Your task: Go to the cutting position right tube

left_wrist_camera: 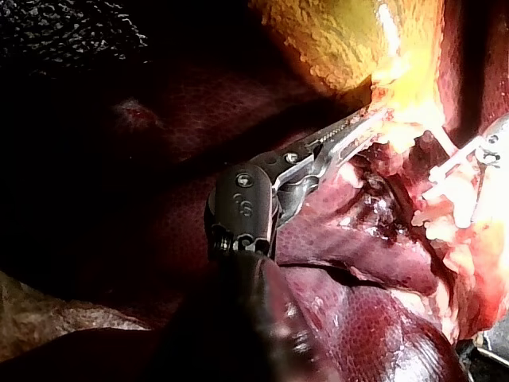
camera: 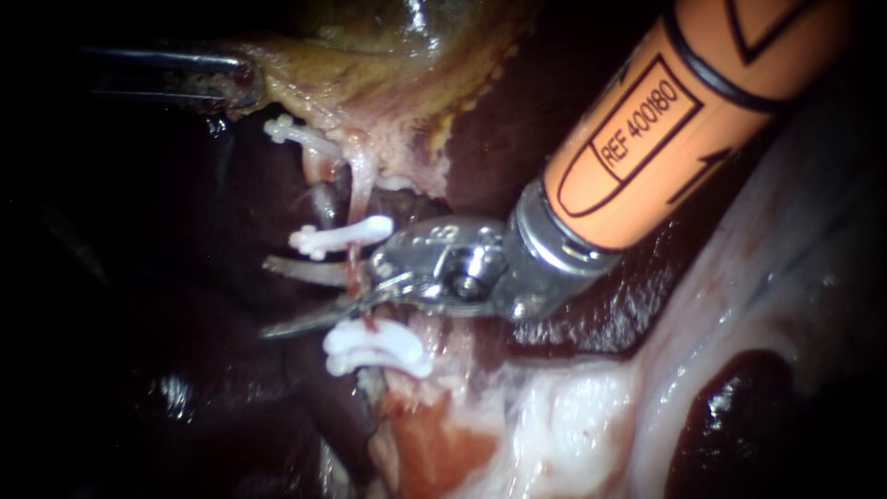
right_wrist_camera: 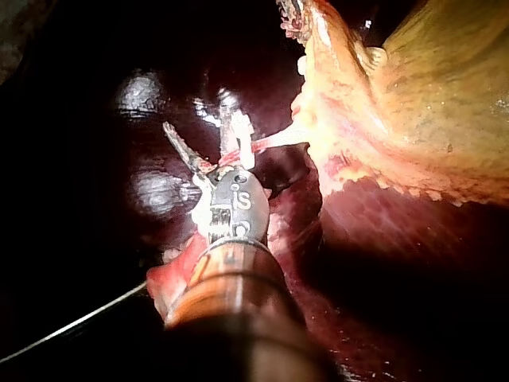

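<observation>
Steel, the end effector of the right instrument (camera: 268,298) stands apart: its two thin bladed jaws are spread with a clear gap, and the right tube (camera: 360,185) crosses that gap close to the hinge. Whether either edge touches it I cannot tell. That span of tube lies between the upper clip (camera: 340,236) and the paired lower clips (camera: 374,349), just beside each. Further out, the left instrument (camera: 242,81) has its end effector clamped on the edge of the gallbladder (camera: 388,102), which draws the tube straight over the dark liver (camera: 139,305). The tube looks thin, soft, wet and stretched, so I judge it will part easily and its ends will spring back. It should be taken only on the bare stretch between the clips, square across, since the stiff white clips could foul the jaws or be knocked loose.
</observation>
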`<action>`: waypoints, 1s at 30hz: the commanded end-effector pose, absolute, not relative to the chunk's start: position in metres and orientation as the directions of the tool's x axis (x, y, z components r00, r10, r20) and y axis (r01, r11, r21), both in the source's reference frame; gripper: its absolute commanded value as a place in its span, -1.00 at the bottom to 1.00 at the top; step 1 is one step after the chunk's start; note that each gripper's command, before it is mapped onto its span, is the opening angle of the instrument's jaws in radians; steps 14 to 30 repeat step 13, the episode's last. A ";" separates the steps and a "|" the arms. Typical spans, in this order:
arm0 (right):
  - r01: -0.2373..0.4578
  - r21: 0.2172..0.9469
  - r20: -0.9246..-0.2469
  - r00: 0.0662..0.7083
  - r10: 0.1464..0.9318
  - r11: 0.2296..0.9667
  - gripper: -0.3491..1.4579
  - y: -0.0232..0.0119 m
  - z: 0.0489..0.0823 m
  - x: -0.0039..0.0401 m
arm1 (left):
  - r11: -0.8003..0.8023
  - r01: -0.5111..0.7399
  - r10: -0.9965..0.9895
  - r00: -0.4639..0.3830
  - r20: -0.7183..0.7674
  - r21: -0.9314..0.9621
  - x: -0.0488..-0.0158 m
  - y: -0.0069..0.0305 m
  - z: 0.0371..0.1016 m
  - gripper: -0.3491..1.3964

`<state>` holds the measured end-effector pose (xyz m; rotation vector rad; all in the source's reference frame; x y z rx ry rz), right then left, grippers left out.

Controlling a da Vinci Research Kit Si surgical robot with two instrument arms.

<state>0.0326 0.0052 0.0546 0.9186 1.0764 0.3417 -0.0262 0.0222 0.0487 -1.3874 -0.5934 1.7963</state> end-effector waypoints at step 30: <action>0.155 0.776 -0.606 0.453 0.654 0.612 0.99 0.0053 0.0546 0.0324 | -0.591 -0.293 0.801 -0.105 -0.589 -0.752 -0.0262 0.0222 0.0487 -1.00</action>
